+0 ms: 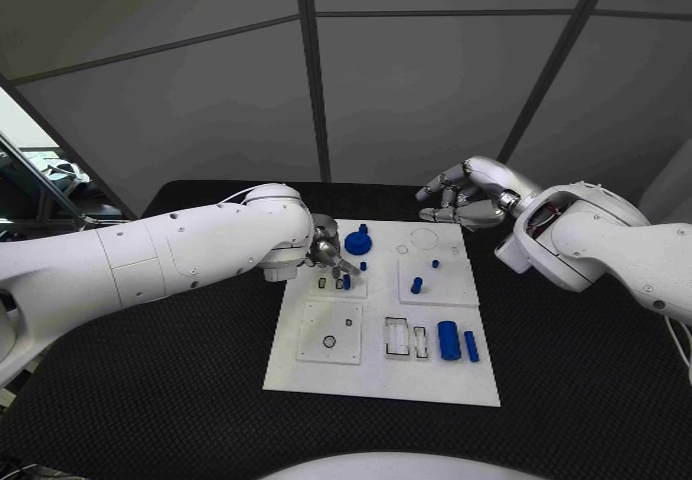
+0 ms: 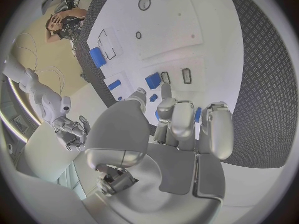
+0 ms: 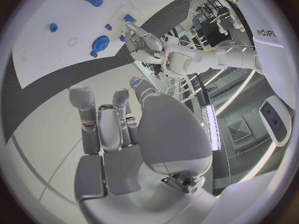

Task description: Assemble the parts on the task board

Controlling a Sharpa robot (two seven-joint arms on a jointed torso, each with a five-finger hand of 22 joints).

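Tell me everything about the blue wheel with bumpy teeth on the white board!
The blue gear is a round toothed wheel with a small hub poking up from its middle, and it looks like plastic. It lies flat near the far edge of the white task board. The left hand works just beside it, but its fingers do not touch it. The right hand is well away.

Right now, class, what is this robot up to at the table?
It is assembling small blue parts on the white task board. The left robot hand is down at the board's far left area, fingers close to a small blue piece; whether it grips anything is unclear. The right robot hand hovers beyond the board's far edge, holding nothing. A blue gear and several blue cylinders sit on the board.
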